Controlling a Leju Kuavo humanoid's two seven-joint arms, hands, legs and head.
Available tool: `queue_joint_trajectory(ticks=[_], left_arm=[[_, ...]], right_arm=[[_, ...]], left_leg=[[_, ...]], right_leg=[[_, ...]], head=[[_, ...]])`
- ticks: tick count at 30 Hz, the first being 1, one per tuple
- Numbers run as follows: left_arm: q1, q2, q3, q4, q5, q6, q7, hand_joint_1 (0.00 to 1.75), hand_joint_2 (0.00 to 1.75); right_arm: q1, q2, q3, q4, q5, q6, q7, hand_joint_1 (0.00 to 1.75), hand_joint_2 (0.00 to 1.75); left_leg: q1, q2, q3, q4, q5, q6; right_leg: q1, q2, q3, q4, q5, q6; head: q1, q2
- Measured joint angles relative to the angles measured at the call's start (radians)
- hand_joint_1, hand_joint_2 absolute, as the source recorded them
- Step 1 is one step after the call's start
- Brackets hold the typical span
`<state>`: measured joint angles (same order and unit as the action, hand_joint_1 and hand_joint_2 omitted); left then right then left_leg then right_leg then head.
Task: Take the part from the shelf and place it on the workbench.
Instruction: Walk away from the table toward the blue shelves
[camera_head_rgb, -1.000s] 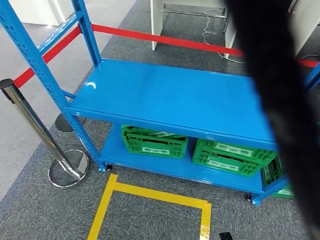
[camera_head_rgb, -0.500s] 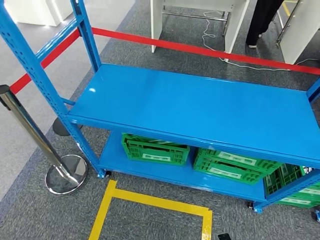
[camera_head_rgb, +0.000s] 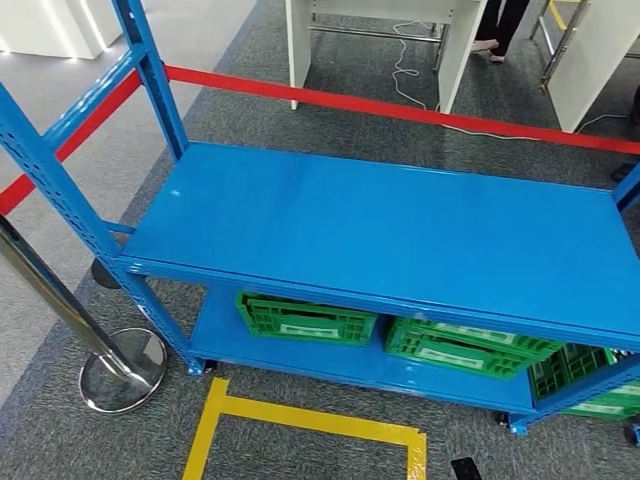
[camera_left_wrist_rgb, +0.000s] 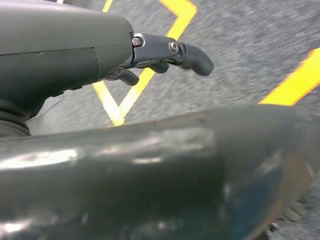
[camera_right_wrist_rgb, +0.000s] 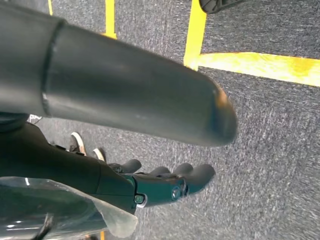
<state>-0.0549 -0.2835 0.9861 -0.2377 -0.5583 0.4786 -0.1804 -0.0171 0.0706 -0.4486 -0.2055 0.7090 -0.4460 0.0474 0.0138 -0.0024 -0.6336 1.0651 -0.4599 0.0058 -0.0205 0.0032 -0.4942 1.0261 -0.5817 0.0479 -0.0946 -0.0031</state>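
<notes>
Standing bare-topped, the blue shelf (camera_head_rgb: 392, 225) shows no part I can pick out; green crates (camera_head_rgb: 306, 320) sit on its lower level. Both hands hang over grey carpet, left hand (camera_left_wrist_rgb: 166, 55) and right hand (camera_right_wrist_rgb: 166, 182) with fingers loosely apart, holding nothing.

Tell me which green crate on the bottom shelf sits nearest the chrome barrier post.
The leftmost green crate; the other two sit farther right, away from the chrome post.

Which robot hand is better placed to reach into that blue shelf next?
Right, marginally: both the left robot hand and right robot hand hang empty over the carpet, but the green crates sit mostly toward the right of the shelf.
</notes>
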Motion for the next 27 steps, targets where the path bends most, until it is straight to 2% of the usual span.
queue_joint_trajectory(ticks=[2,3,5,6,7,8,10,11,12,16,18,19,21,22,23,24,26,27], left_arm=[[0.0,-0.008,-0.003,0.0,-0.014,0.001,0.002,0.0,0.0],[0.0,-0.011,-0.004,0.0,-0.016,0.002,0.003,0.0,0.0],[-0.001,-0.012,-0.006,0.0,-0.02,0.001,0.004,0.0,0.0],[0.0,-0.012,-0.007,0.0,-0.022,0.001,0.004,0.0,0.0],[0.001,-0.012,-0.01,0.0,-0.026,0.0,0.005,0.0,0.0],[0.001,-0.012,-0.013,0.0,-0.031,-0.002,0.004,0.0,0.0],[0.002,-0.012,-0.02,0.0,-0.04,-0.005,-0.004,0.0,0.0],[0.001,-0.012,-0.023,0.0,-0.044,-0.006,-0.012,0.0,0.0],[0.0,-0.011,-0.025,0.0,-0.046,-0.008,-0.023,0.0,0.0],[-0.004,-0.003,-0.028,0.0,-0.038,-0.014,-0.067,0.0,0.0],[-0.006,0.007,-0.028,0.0,-0.032,-0.016,-0.074,0.0,0.0],[-0.007,0.013,-0.028,0.0,-0.03,-0.017,-0.076,0.0,0.0],[-0.008,0.024,-0.028,0.0,-0.029,-0.019,-0.077,0.0,0.0],[-0.008,0.028,-0.028,0.0,-0.029,-0.02,-0.077,0.0,0.0],[-0.007,0.032,-0.028,0.0,-0.028,-0.02,-0.077,0.0,0.0],[-0.007,0.035,-0.028,0.0,-0.028,-0.02,-0.077,0.0,0.0],[-0.006,0.039,-0.028,0.0,-0.028,-0.02,-0.077,0.0,0.0],[-0.007,0.04,-0.028,0.0,-0.028,-0.02,-0.077,0.0,0.0]], right_arm=[[0.0,-0.006,0.0,0.0,0.006,0.005,-0.001,0.0,0.0],[0.0,-0.008,0.0,0.0,0.008,0.006,-0.001,0.0,0.0],[0.003,-0.011,0.001,0.0,0.01,0.009,-0.001,0.0,0.0],[0.005,-0.013,0.001,0.0,0.012,0.011,0.002,0.0,0.0],[0.007,-0.015,0.001,0.0,0.014,0.014,0.006,0.0,0.0],[0.008,-0.015,0.001,0.0,0.016,0.018,0.013,0.0,0.0],[0.008,-0.016,0.001,0.0,0.016,0.03,0.028,0.0,0.0],[0.008,-0.016,0.0,0.0,0.015,0.036,0.032,0.0,0.0],[0.008,-0.015,0.0,0.0,0.012,0.042,0.031,0.0,0.0],[0.007,-0.01,-0.001,0.0,0.009,0.065,0.006,0.0,0.0],[0.002,-0.003,-0.005,0.0,0.003,0.078,-0.022,0.0,0.0],[-0.003,0.001,-0.009,0.0,-0.004,0.086,-0.039,0.0,0.0],[-0.011,0.006,-0.019,0.0,-0.016,0.098,-0.063,0.0,0.0],[-0.013,0.008,-0.023,0.0,-0.019,0.101,-0.067,0.0,0.0],[-0.014,0.01,-0.025,0.0,-0.02,0.103,-0.069,0.0,0.0],[-0.014,0.012,-0.027,0.0,-0.021,0.105,-0.07,0.0,0.0],[-0.015,0.015,-0.031,0.0,-0.022,0.106,-0.073,0.0,0.0],[-0.016,0.016,-0.032,0.0,-0.022,0.107,-0.075,0.0,0.0]], left_leg=[[0.002,0.0,0.009,-0.005,0.001,0.016],[0.002,0.001,0.012,-0.007,-0.002,0.022],[-0.001,0.001,0.017,-0.007,-0.011,0.031],[-0.003,0.0,0.021,-0.007,-0.016,0.033],[-0.005,-0.002,0.027,-0.007,-0.023,0.034],[-0.005,-0.003,0.037,-0.007,-0.03,0.033],[-0.007,-0.004,0.057,-0.006,-0.045,0.027],[-0.009,-0.004,0.063,-0.006,-0.053,0.022],[-0.011,-0.005,0.067,-0.007,-0.058,0.017],[-0.011,-0.005,0.078,-0.018,-0.064,0.001],[-0.011,-0.004,0.07,0.013,-0.084,-0.007],[-0.011,-0.004,0.05,0.058,-0.105,-0.012],[-0.009,-0.004,-0.021,0.191,-0.152,-0.019],[-0.009,-0.004,-0.053,0.241,-0.16,-0.02],[-0.009,-0.004,-0.072,0.261,-0.149,-0.019],[-0.01,-0.004,-0.071,0.236,-0.116,-0.017],[-0.012,-0.004,-0.031,0.114,-0.025,-0.006],[-0.015,-0.004,-0.008,0.055,0.003,0.001]], right_leg=[[-0.001,-0.001,-0.018,0.046,-0.03,0.008],[-0.001,-0.001,-0.047,0.101,-0.056,0.01],[0.0,-0.001,-0.132,0.231,-0.105,0.011],[0.0,-0.001,-0.167,0.273,-0.107,0.01],[0.001,-0.001,-0.184,0.278,-0.086,0.009],[0.001,-0.001,-0.183,0.245,-0.047,0.006],[0.004,-0.002,-0.142,0.116,0.045,-0.002],[0.005,-0.002,-0.12,0.066,0.071,-0.006],[0.007,-0.002,-0.107,0.036,0.083,-0.011],[0.007,0.0,-0.092,0.021,0.081,-0.025],[0.002,-0.001,-0.077,0.009,0.079,-0.035],[0.0,-0.002,-0.068,0.005,0.076,-0.041],[0.0,-0.003,-0.053,0.003,0.065,-0.048],[0.001,-0.003,-0.046,0.003,0.059,-0.049],[0.001,-0.002,-0.037,0.003,0.052,-0.049],[0.001,-0.001,-0.028,0.003,0.045,-0.049],[0.001,0.0,-0.01,0.001,0.029,-0.045],[0.003,0.001,-0.004,0.001,0.021,-0.04]], head=[[0.007,0.0],[0.012,0.0],[0.017,0.0],[0.018,0.0],[0.019,0.0],[0.02,0.0],[0.022,0.0],[0.023,0.0],[0.024,0.0],[0.025,0.0],[0.023,0.0],[0.022,0.0],[0.02,0.0],[0.02,0.0],[0.02,0.0],[0.02,0.0],[0.02,0.0],[0.021,0.0]])
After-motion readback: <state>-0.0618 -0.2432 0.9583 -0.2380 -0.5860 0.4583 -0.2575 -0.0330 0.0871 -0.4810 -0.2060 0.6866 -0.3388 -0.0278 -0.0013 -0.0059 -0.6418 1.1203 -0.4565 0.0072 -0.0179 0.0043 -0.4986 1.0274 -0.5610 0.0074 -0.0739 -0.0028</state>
